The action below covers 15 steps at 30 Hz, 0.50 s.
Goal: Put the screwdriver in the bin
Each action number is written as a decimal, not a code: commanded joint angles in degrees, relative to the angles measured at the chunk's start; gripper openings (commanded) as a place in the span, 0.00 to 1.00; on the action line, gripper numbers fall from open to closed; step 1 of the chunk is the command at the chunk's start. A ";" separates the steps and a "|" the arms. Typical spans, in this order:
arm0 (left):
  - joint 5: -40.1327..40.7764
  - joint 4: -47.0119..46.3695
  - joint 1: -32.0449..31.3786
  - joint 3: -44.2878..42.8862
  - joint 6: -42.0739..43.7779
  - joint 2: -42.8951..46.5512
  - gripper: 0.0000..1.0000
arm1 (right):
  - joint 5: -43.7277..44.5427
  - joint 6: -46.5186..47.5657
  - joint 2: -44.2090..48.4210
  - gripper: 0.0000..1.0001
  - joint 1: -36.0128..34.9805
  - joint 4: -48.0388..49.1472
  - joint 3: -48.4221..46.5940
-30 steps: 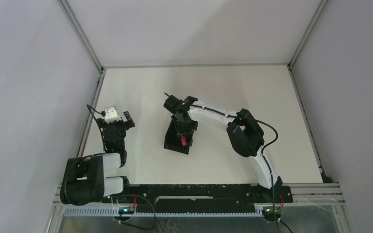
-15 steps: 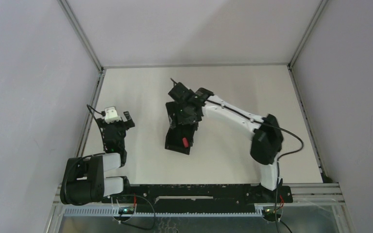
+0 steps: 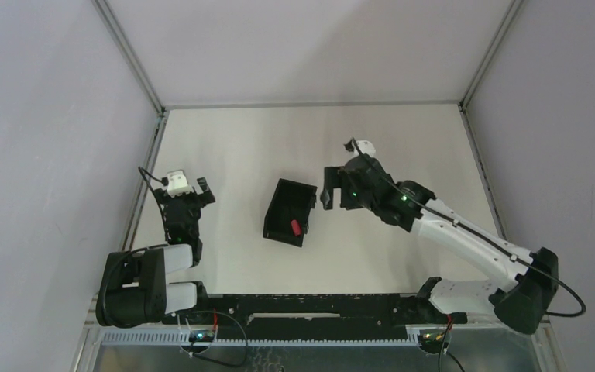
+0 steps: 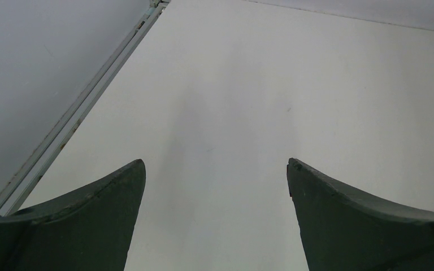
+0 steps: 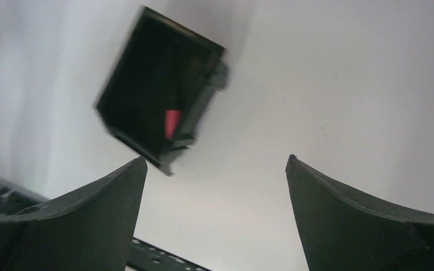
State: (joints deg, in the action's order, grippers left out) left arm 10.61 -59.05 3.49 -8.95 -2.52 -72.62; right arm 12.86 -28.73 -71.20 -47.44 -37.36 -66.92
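Observation:
The black bin point(image 3: 276, 206) stands on the white table a little left of centre, and the screwdriver point(image 3: 296, 227) lies inside it with only its red handle showing. In the right wrist view the bin point(image 5: 130, 84) is up on the left, blurred, with the screwdriver point(image 5: 171, 122) in it. My right gripper point(image 3: 330, 195) hangs open and empty just right of the bin; its fingertips point(image 5: 216, 162) frame bare table. My left gripper point(image 3: 187, 189) rests open at the left side, far from the bin, and nothing is between its fingertips point(image 4: 216, 164).
A metal rail point(image 3: 141, 186) runs along the table's left edge, close to the left gripper. The black base bar point(image 3: 310, 306) with cables lies along the near edge. Grey walls enclose the table on three sides.
My right gripper opened and let go of the screwdriver, which now lies in the bin. The right arm then pulled out of the bin and swung away to the right.

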 commanded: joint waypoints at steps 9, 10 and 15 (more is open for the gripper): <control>0.38 -1.77 -0.21 -2.08 0.95 0.46 1.00 | 13.86 -6.80 21.88 1.00 2.74 9.93 30.12; 0.38 -1.77 -0.24 -2.09 0.94 0.46 1.00 | 14.14 -7.38 23.83 1.00 3.10 10.81 33.35; 0.38 -1.77 -0.24 -2.09 0.94 0.42 1.00 | 13.87 -9.06 28.15 1.00 4.66 14.78 41.45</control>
State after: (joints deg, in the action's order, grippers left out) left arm 10.59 -59.05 3.49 -8.95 -2.52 -72.64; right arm 25.06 -34.85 -45.30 -43.97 -28.80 -28.82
